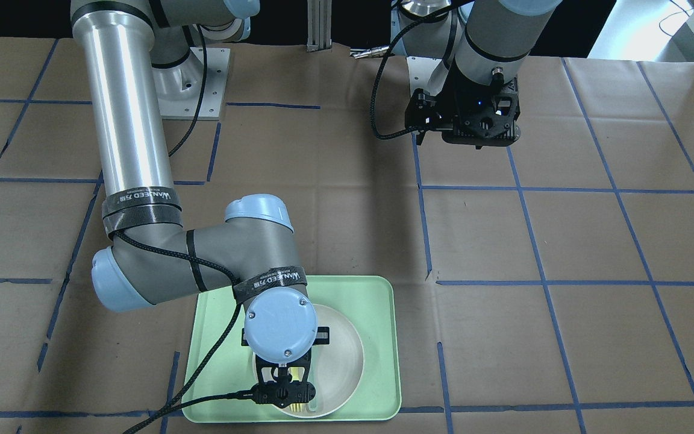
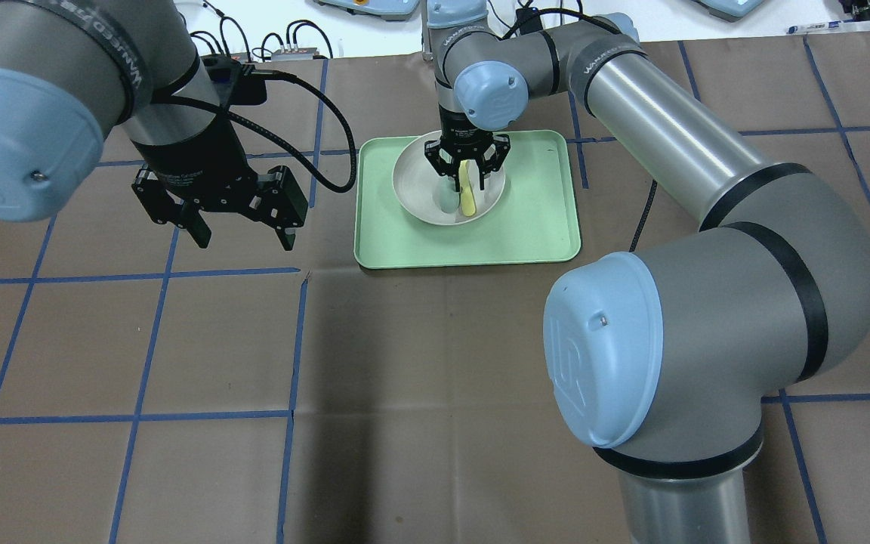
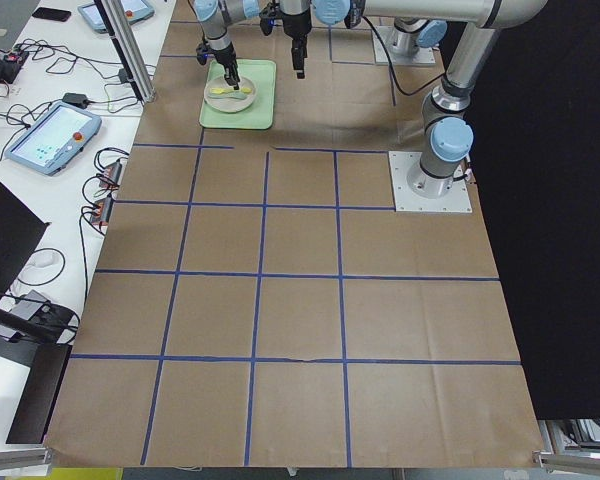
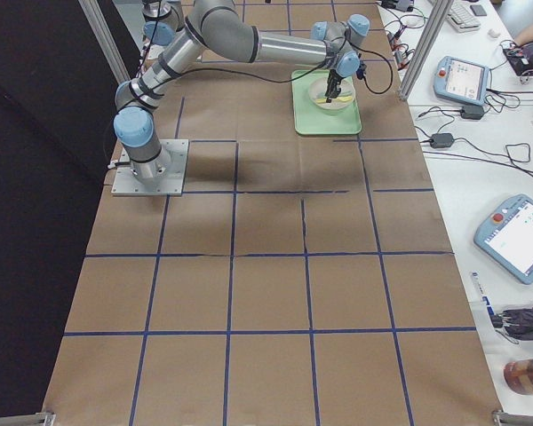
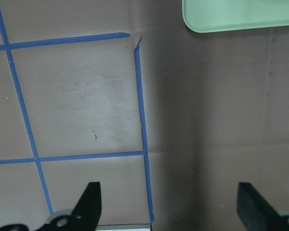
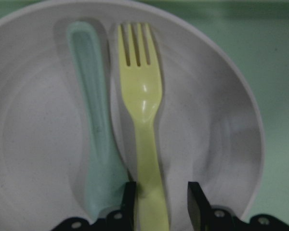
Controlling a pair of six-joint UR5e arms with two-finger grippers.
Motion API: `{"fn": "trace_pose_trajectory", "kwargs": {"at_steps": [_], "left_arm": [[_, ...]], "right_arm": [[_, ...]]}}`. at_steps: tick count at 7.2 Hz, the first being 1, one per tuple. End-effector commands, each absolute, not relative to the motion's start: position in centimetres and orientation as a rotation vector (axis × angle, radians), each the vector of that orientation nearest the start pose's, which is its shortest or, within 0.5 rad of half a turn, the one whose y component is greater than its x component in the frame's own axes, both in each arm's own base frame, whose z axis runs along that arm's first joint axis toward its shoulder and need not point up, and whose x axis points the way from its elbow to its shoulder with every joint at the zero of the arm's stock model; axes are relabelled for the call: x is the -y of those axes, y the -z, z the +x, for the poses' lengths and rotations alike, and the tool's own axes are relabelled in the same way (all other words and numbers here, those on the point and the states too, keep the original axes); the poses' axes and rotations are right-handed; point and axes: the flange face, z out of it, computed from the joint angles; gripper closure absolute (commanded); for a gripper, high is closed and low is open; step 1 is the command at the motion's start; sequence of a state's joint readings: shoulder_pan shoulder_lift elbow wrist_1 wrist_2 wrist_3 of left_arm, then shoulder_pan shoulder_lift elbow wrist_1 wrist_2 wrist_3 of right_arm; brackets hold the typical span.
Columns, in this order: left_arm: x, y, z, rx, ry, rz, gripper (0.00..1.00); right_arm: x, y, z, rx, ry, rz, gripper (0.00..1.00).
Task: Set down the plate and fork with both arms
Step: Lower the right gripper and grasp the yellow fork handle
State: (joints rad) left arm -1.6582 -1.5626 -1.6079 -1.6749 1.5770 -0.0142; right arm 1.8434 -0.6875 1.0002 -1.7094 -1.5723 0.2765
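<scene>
The off-white plate (image 2: pixel 418 189) sits in the light-green tray (image 2: pixel 541 227). The pale-yellow fork (image 6: pixel 144 106) lies in the plate, tines pointing away from the wrist camera, beside a grey-green spoon (image 6: pixel 91 120). My right gripper (image 2: pixel 467 180) hangs just over the plate. Its fingers (image 6: pixel 129 204) straddle the fork's handle with a gap on one side, so it is open. My left gripper (image 2: pixel 244 242) is open and empty above the bare table, left of the tray in the overhead view.
The table is covered in brown paper with a blue tape grid (image 2: pixel 295 340). A corner of the tray (image 5: pixel 231 19) shows in the left wrist view. The right arm's elbow (image 2: pixel 707 340) looms over the right near side.
</scene>
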Motion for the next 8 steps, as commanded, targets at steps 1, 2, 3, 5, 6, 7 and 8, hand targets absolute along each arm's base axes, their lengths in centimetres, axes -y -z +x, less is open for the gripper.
{"fn": "trace_pose_trajectory", "kwargs": {"at_steps": [1,2,3,5,6,7,8], "left_arm": [[46.03,-46.41,-17.35,-3.12,-0.208,0.116,0.0],[46.06,-46.26,-17.34,-3.118,-0.212,0.116,0.0],[46.06,-46.26,-17.34,-3.118,-0.212,0.113,0.0],[46.06,-46.26,-17.36,-3.119,-0.213,0.113,0.0],[46.04,-46.25,-17.34,-3.117,-0.215,0.116,0.0],[46.04,-46.25,-17.33,-3.116,-0.215,0.116,0.0],[46.04,-46.25,-17.29,-3.113,-0.214,0.116,0.0]], "right_arm": [[72.15,-18.73,33.89,-3.179,-0.248,0.012,0.53],[72.24,-18.64,33.93,-3.177,-0.246,0.012,0.53],[72.37,-19.03,33.97,-3.177,-0.234,0.024,0.54],[72.4,-18.81,33.98,-3.177,-0.236,0.027,0.7],[72.4,-18.69,33.98,-3.177,-0.239,0.027,0.74],[72.5,-18.69,33.77,-3.175,-0.239,0.032,0.79],[72.58,-18.7,33.78,-3.177,-0.236,0.034,0.88]]}}
